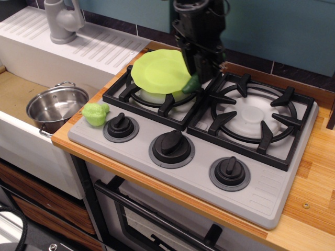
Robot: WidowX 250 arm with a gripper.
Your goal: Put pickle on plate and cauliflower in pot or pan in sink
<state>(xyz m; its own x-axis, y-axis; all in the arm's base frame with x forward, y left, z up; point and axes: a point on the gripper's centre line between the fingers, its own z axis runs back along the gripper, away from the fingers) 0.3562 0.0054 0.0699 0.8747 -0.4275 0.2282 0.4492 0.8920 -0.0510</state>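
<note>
A: Where is the pickle (191, 82)?
B: Upper centre, clenched in the gripper (201, 73) jaws, its tip at the right rim of the plate (159, 70).
A: And the cauliflower (95, 113)?
B: Centre left on the stove's (261, 183) corner, beside the pot (55, 106) in the sink (15, 91).

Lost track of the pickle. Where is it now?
The pickle hangs in the end effector at the plate's right edge, above the left burner.

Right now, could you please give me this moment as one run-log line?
gripper: shut on pickle | pickle: at plate right rim, not released | cauliflower: on stove corner, untouched | pot: in sink, empty
</note>
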